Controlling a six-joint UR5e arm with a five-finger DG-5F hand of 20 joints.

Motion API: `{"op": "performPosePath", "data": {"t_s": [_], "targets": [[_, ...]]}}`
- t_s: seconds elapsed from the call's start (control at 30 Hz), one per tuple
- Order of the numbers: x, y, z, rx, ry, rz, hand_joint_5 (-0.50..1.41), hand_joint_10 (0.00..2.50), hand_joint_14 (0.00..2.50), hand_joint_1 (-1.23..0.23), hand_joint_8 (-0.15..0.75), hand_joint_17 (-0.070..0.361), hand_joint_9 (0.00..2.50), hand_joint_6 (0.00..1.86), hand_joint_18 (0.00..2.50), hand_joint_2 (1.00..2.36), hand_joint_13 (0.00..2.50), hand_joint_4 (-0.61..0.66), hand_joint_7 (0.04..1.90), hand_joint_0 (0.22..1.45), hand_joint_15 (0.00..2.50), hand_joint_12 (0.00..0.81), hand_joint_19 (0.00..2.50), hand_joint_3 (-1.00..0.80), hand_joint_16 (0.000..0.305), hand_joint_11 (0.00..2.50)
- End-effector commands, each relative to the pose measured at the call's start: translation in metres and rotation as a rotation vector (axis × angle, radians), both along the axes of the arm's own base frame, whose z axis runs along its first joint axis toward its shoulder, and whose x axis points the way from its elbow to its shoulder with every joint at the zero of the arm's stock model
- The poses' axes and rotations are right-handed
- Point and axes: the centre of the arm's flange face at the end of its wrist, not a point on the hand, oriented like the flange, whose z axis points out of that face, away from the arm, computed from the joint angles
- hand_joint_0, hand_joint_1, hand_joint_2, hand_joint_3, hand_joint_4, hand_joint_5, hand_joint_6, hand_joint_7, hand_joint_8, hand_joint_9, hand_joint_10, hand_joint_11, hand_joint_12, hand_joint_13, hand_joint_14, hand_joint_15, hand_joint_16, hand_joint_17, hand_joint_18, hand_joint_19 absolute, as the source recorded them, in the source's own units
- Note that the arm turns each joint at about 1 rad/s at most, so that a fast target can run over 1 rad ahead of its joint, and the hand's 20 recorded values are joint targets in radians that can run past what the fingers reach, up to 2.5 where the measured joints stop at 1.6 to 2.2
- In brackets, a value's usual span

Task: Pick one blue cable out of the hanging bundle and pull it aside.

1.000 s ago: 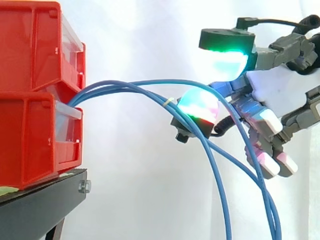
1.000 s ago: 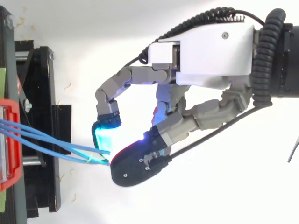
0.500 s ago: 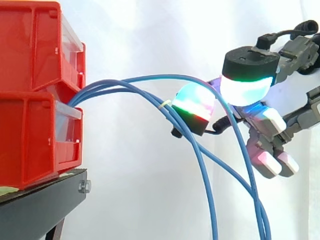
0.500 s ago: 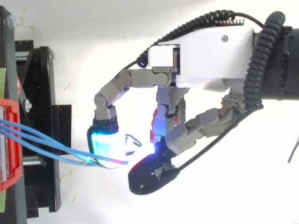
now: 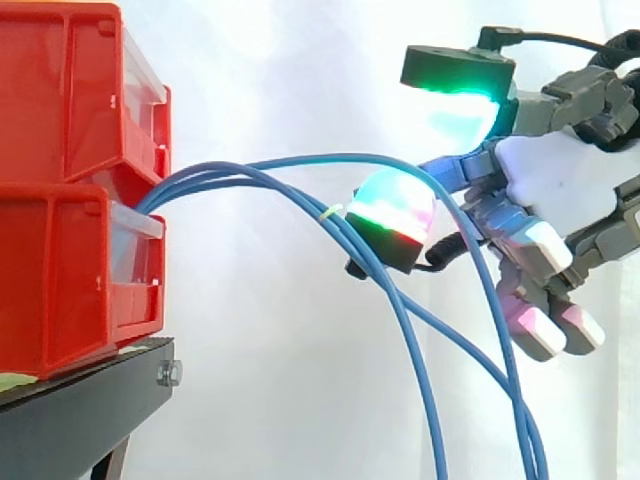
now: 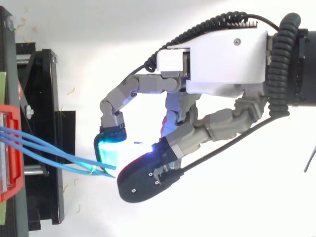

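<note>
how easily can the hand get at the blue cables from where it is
Probably easily: the hand sits right in among the blue cables, its pads apart, and nothing stands between them and the cables.

- The side view looks level across the work, at about the height of the red bins [image 5: 70,190]; it faces the white curtain [image 5: 280,80]; the bins and the black stand [image 5: 80,410] sit at its left edge, and the hand [image 5: 550,185] comes in from its right edge; it stands near, so the frame cuts off bins, stand and hand alike
- The top view looks down from above; the bins and the stand lie along its left edge, and the hand reaches in from the right; it too is near
- Both views share the bins' front, the stand, the blue cables [image 5: 270,175] running from the bins toward the hand, and the hand itself
</note>
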Motion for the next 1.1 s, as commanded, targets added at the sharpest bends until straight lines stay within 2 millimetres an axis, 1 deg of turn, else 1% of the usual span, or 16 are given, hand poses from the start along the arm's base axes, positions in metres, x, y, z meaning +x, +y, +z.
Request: {"op": "performPosePath", "data": {"t_s": [0.0,0.13,0.2,0.23,0.3,0.47,0.57,0.6,0.8,0.9,1.07], "targets": [[-0.0002,0.0006,-0.0020,0.000,0.003,0.001,0.09,0.00,0.01,-0.63,0.161,0.137,1.49,0.67,1.11,1.00,1.09,-0.21,1.09,0.34,0.40,0.357,0.58,-0.50,0.061,0.09],[-0.0003,-0.0004,-0.0020,0.000,0.003,0.001,0.09,0.00,0.02,-0.74,0.151,0.126,1.51,0.67,1.09,1.00,1.08,-0.24,1.09,0.39,0.41,0.336,0.61,-0.50,0.056,0.12],[-0.0002,0.0008,-0.0020,0.000,0.003,0.002,0.08,0.01,0.02,-0.78,0.136,0.112,1.51,0.68,1.05,1.00,1.07,-0.26,1.06,0.44,0.43,0.308,0.64,-0.50,0.050,0.15],[-0.0002,0.0008,-0.0020,0.000,0.003,0.002,0.08,0.01,0.02,-0.79,0.133,0.110,1.51,0.68,1.04,1.00,1.07,-0.27,1.06,0.45,0.43,0.304,0.65,-0.50,0.049,0.15],[-0.0002,0.0008,-0.0020,0.000,0.003,0.002,0.08,0.01,0.02,-0.76,0.120,0.099,1.52,0.70,1.01,1.00,1.06,-0.28,1.02,0.52,0.46,0.282,0.69,-0.50,0.044,0.17],[-0.0002,0.0008,-0.0020,0.000,0.003,0.002,0.07,0.01,0.02,-0.74,0.111,0.096,1.51,0.70,0.99,1.00,1.05,-0.29,1.04,0.55,0.46,0.276,0.70,-0.50,0.043,0.18],[-0.0002,0.0008,-0.0020,0.000,0.003,0.002,0.07,0.01,0.02,-0.70,0.103,0.097,1.51,0.70,0.99,1.00,1.05,-0.28,1.05,0.54,0.46,0.277,0.70,-0.50,0.043,0.19],[-0.0004,0.0006,-0.0026,-0.001,0.005,0.001,0.08,0.01,0.02,-0.67,0.108,0.100,1.52,0.69,1.00,1.00,1.06,-0.27,1.07,0.52,0.45,0.284,0.69,-0.50,0.044,0.18],[-0.0019,0.0030,-0.0093,0.003,0.020,0.005,0.09,0.01,0.02,-0.59,0.141,0.127,1.52,0.66,1.08,1.00,1.08,-0.22,1.13,0.40,0.42,0.334,0.62,-0.50,0.056,0.13],[-0.0022,0.0031,-0.0106,0.005,0.023,0.005,0.09,0.00,0.01,-0.60,0.156,0.134,1.52,0.66,1.10,1.00,1.09,-0.21,1.14,0.37,0.41,0.349,0.60,-0.50,0.059,0.11],[-0.0006,0.0056,-0.0103,0.048,0.012,0.010,0.09,0.00,0.01,-0.64,0.161,0.135,1.52,0.65,1.11,1.00,1.09,-0.22,1.12,0.36,0.40,0.354,0.59,-0.50,0.060,0.10]]}}
